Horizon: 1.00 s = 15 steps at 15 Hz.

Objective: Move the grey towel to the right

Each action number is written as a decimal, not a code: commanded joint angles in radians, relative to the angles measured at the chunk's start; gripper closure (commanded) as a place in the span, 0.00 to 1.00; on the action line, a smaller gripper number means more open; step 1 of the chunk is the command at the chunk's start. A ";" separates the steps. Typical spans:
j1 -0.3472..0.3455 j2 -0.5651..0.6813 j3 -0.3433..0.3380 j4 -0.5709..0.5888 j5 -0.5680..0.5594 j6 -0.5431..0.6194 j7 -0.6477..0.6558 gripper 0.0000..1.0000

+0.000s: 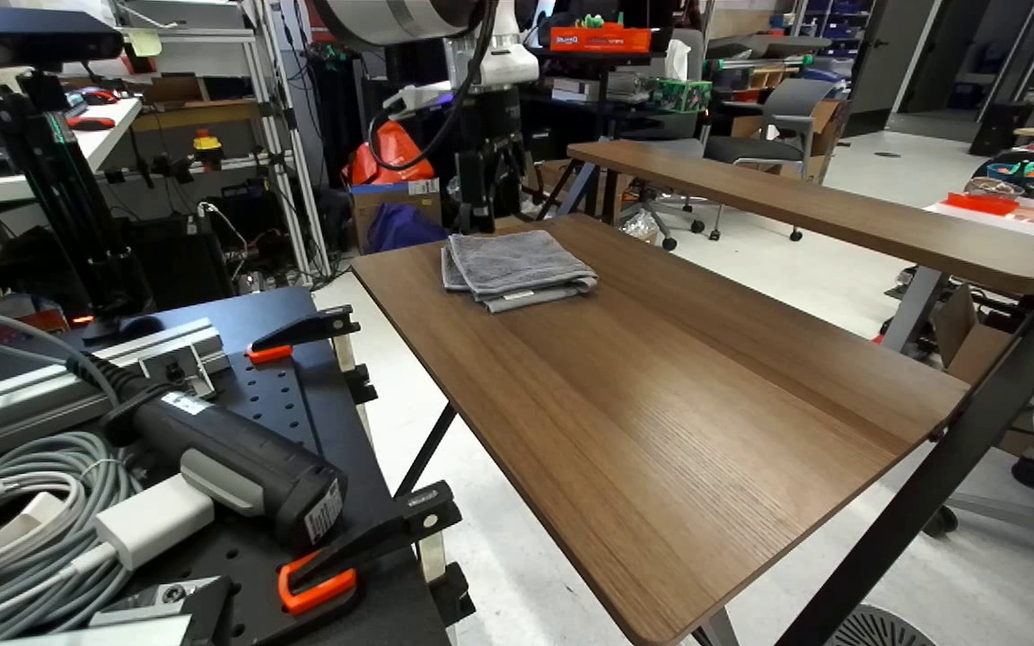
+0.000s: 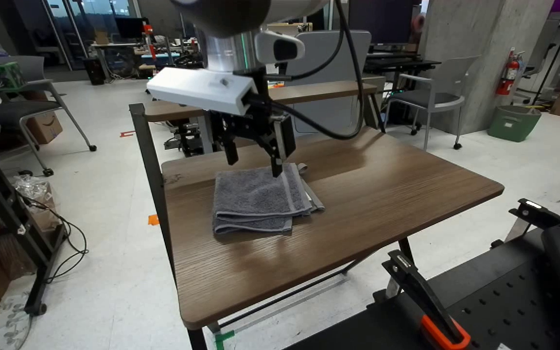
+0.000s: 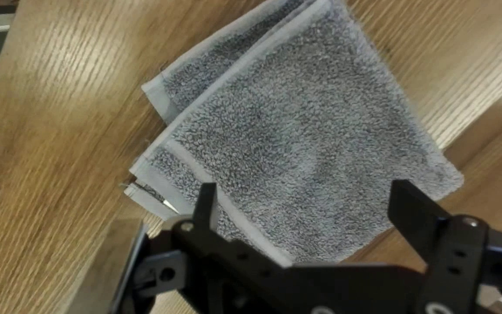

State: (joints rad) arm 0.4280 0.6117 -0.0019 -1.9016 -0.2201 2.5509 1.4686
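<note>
The grey towel (image 1: 517, 265) lies folded and flat on the brown wooden table (image 1: 661, 404). In an exterior view it lies at the table's far end, and it also shows in an exterior view (image 2: 255, 194) and in the wrist view (image 3: 294, 117). Its layered edges and pale hems show. My gripper (image 2: 254, 163) hangs pointing down above the towel. In the wrist view my gripper (image 3: 305, 186) has its two black fingers wide apart, with only towel and table seen below between them. It holds nothing. Whether the fingertips touch the cloth, I cannot tell for certain; they appear above it.
A raised narrow wooden shelf (image 1: 804, 202) runs along one side of the table. A dark metal post (image 2: 156, 194) stands at the table's end. A black bench (image 1: 257, 413) with clamps, cables and a handheld tool stands beside the table, across a gap.
</note>
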 commanded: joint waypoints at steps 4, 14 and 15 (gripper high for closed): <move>0.033 0.159 -0.055 0.141 0.004 -0.032 0.032 0.00; -0.058 0.226 -0.099 0.193 0.059 -0.054 0.008 0.00; -0.079 0.233 -0.105 0.196 0.070 -0.059 0.007 0.00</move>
State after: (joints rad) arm 0.3933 0.8081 -0.0927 -1.7403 -0.1873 2.5256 1.4850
